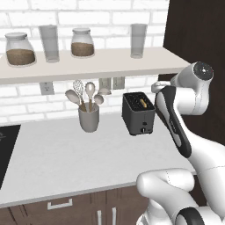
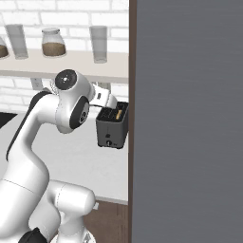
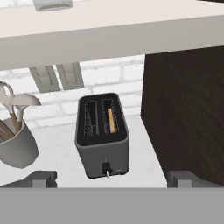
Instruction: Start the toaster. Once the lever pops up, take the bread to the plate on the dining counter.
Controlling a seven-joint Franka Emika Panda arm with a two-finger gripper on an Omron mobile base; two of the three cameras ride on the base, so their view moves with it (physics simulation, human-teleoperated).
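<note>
Toaster [image 3: 103,135] sitting on worktop [image 1: 66,149] w/ bread [image 3: 111,120] in its right slot. Gripper [image 3: 111,177] hanging spread wide, gripping nothing, toaster dead ahead at 12 o'clock, utensil crock [image 3: 15,144] at 9.

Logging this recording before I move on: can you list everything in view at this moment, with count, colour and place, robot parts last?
toaster: one, dark grey, on the white worktop beside a dark tall cabinet.
bread: one tan slice, standing in the toaster's right slot in the hand view.
utensil holder: one, grey, holding spoons and a whisk, left of the toaster.
jars: two, glass, brown contents, on the shelf.
glasses: two, clear, on the same shelf.
wall outlets: pale, on white brick under the shelf.
cooktop: black, at the far left edge.
gripper: open, hanging above and in front of the toaster.
</note>
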